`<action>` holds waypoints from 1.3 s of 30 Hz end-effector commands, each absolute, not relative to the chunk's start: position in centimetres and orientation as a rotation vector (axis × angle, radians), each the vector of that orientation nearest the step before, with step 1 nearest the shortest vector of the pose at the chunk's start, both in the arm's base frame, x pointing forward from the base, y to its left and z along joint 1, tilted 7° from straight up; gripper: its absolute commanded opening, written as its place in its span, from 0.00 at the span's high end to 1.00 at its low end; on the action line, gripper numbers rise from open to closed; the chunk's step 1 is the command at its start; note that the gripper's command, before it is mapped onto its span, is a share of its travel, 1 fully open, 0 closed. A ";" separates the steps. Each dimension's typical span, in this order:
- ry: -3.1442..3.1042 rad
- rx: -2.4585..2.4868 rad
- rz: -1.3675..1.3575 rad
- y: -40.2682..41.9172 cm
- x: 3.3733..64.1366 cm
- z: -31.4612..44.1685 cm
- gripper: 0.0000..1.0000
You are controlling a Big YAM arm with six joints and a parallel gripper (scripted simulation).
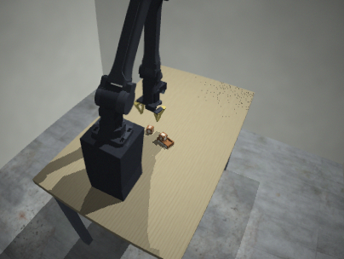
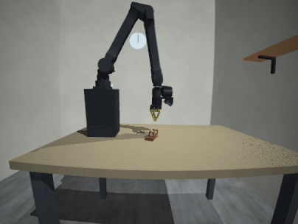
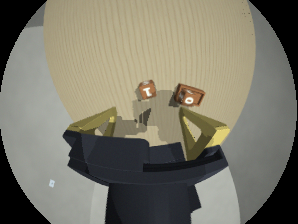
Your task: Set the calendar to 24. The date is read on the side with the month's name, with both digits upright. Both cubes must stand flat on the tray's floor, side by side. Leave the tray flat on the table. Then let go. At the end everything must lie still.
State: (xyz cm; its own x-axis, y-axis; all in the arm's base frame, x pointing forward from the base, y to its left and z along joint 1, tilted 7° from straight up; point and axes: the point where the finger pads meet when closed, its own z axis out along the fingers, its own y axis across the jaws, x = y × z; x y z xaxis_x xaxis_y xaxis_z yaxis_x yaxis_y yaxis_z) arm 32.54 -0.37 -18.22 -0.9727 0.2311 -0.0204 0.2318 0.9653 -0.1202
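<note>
The small brown tray [image 1: 169, 144] [image 2: 150, 139] [image 3: 199, 95] sits on the table. One cube [image 1: 163, 136] [image 2: 151, 134] [image 3: 188, 99] is in one end of it, with a white 0 on top in the wrist view; the rest of the tray is empty. The other cube [image 1: 150, 129] [image 2: 156, 130] [image 3: 147, 90] stands on the table beside the tray, apart from it. Its top mark looks like a 1, upside down in the wrist view. My gripper [image 1: 149, 116] [image 2: 156, 120] [image 3: 147, 110] is wide open and empty, above the table near the loose cube. The side digits and month name are too small to read.
The arm's dark base block [image 1: 111, 164] [image 2: 102, 112] stands on the table [image 1: 187, 170] [image 2: 192, 155], with the cubes and tray in front of it. Small dark specks cover one far corner of the table. A wall shelf [image 2: 274, 49] is off to the right in the exterior view.
</note>
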 end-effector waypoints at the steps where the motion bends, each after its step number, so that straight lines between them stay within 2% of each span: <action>1: 3.120 0.066 -0.178 0.0 33.1 -18.3 0.00; 9: 3.115 -0.105 -0.178 0.0 33.4 -18.1 0.00; 10: 3.115 -0.105 -0.179 0.0 33.4 -18.1 0.56; 39: 3.117 -0.105 -0.181 0.0 33.4 -18.1 0.56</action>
State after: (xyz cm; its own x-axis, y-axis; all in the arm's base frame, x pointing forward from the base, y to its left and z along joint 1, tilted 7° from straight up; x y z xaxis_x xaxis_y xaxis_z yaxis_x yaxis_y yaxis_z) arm 32.56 -0.33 -18.35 -0.9989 -0.0449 0.0116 -0.0460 0.9919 -0.1187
